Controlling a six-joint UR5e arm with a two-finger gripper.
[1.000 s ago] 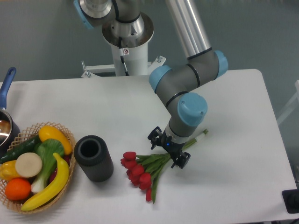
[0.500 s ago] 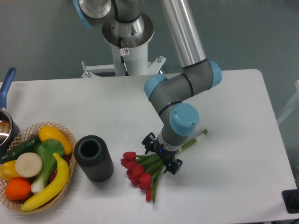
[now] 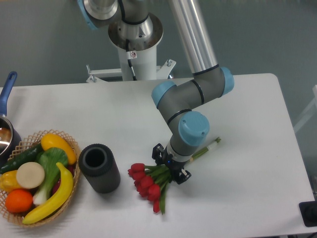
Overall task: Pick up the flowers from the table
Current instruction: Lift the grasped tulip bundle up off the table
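We see the flowers lying flat on the table, just right of the black cup: a bunch of red buds fanned toward the cup, green leaves behind them, and pale green stems running up and to the right, their ends poking out past the arm. Our gripper sits low over the leaves where the stems gather, one dark finger on either side of the bunch, but we cannot tell whether they press on it or stand apart. Left of the cup a wicker basket holds toy fruit and vegetables, and a pot with a blue handle is cut off by the left edge. Right of the flowers the table lies bare out to its rounded far corner; the near edge runs close below the buds. A small label on the arm's white base is too small to read.
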